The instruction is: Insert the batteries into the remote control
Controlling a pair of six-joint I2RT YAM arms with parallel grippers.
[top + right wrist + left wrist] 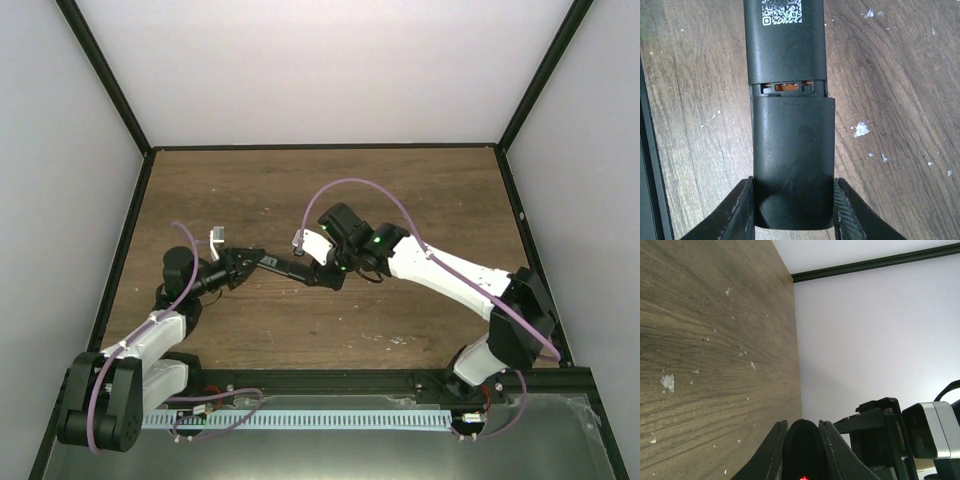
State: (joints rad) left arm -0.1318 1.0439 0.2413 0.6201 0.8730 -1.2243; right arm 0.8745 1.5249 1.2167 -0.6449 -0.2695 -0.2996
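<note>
The remote control (290,266), judged a light, rigid, smooth-sided bar, is held over the desk (400,200) between the left gripper (258,259), clamped on one end, and the right gripper (793,200), closed narrowly across its back-cover end, so flat-sided end grips likely suit it.

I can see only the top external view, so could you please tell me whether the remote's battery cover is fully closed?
Observer: No. The right wrist view shows a narrow gap between the battery cover and the rest of the remote control.
Operator: Is anything visible in that gap?
Observer: Something orange shows there; I cannot tell what it is.
Operator: Does the left gripper grip the far end?
Observer: Yes. In the left wrist view its fingers are closed on a black end with a small red spot.
</note>
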